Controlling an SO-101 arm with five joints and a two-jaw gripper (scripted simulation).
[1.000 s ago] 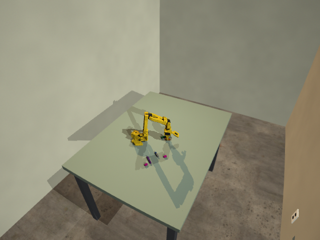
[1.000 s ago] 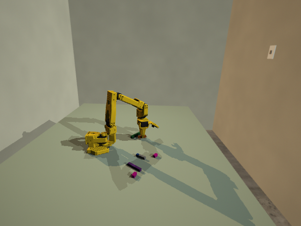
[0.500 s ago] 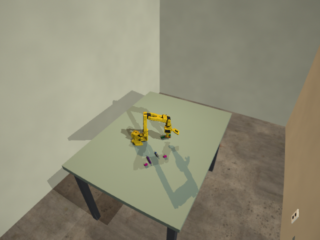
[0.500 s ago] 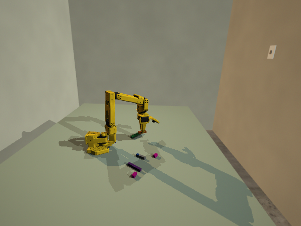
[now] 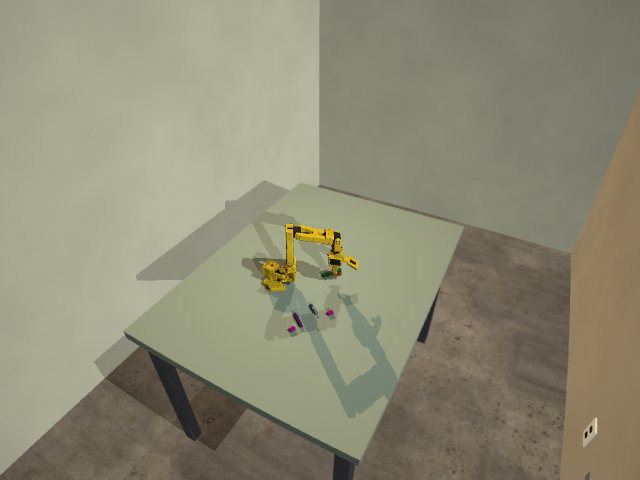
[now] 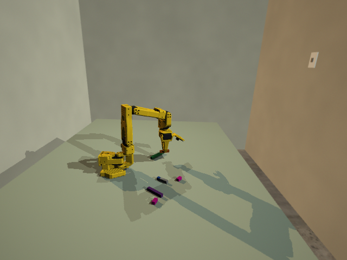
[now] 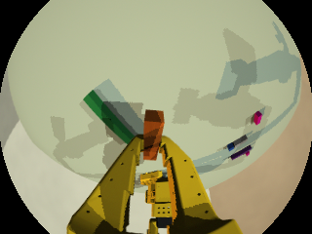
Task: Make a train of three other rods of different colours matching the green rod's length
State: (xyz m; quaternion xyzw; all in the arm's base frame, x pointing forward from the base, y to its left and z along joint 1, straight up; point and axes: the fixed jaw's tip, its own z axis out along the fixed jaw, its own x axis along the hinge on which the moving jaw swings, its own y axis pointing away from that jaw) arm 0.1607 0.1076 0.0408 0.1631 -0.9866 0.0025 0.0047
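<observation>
My gripper (image 7: 154, 139) is shut on an orange rod (image 7: 154, 132) and holds it just above the table; it shows as a small orange tip under the fingers in the exterior view (image 6: 164, 151). The green rod (image 6: 156, 155) lies flat on the table just beside and below the gripper (image 6: 165, 148), and also shows in the wrist view (image 7: 105, 112). Nearer the front lie a short blue rod touching a grey rod (image 6: 162, 180), a magenta rod (image 6: 178, 178), a purple rod (image 6: 154, 191) and a second magenta rod (image 6: 154, 200).
The arm's yellow base (image 6: 111, 164) stands left of the rods. The table's right edge (image 6: 241, 156) runs beside a brown wall.
</observation>
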